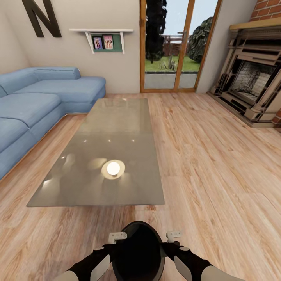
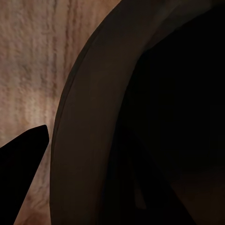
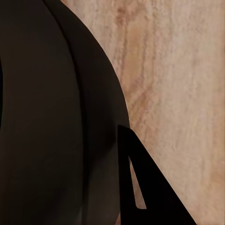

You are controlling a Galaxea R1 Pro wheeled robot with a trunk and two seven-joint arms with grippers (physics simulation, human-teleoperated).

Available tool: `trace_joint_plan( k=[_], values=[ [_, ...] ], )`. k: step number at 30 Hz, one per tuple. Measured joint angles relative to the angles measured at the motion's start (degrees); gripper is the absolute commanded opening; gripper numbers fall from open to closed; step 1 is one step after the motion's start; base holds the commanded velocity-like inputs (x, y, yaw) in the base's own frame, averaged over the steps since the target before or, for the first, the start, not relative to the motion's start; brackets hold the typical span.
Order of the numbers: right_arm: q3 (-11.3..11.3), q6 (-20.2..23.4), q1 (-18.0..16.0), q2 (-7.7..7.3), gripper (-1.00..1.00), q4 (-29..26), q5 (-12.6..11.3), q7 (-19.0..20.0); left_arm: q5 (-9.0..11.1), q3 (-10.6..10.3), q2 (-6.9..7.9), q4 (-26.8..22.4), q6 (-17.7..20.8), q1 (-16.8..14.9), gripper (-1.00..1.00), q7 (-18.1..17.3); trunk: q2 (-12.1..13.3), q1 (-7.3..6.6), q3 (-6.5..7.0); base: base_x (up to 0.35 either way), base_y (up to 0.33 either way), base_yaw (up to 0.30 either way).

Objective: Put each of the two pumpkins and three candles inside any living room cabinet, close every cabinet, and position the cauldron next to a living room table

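The wood floor [image 1: 218, 164] is the biggest thing. The blue sofa [image 1: 35, 105] sits along one side of the grey desk [image 1: 113, 148], and the fireplace [image 1: 253, 86] is well apart on the other side. The black cauldron [image 1: 137, 251] is held up over the floor, near the desk's close end. The left claw [image 1: 117, 236] and right claw [image 1: 174, 235] press on its two sides. I cannot tell how wide either claw is.

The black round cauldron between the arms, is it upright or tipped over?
Upright: the matte-black round cauldron shows its wide mouth facing up in the head view, held between the left tool and right tool.
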Motion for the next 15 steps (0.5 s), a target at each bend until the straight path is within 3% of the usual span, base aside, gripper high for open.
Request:
trace_joint_plan(
  k=[8, 15],
  values=[
    [0.06, 0.03, 0.0, -0.01, -1.0, 0.02, -0.04, 0.01, 0.0, 0.03, -0.04, 0.06, -0.01, 0.01, -1.0, 0.0, -0.42, 0.22, -0.18, 0.0, 0.0, 0.0],
    [0.0, 0.02, 0.0, 0.0, -1.0, 0.0, -0.01, -0.01, 0.01, -0.01, -0.01, 0.03, 0.01, -0.01, -1.0, 0.0, -3.21, 1.76, -1.44, 0.0, 0.0, 0.0]
  ],
)
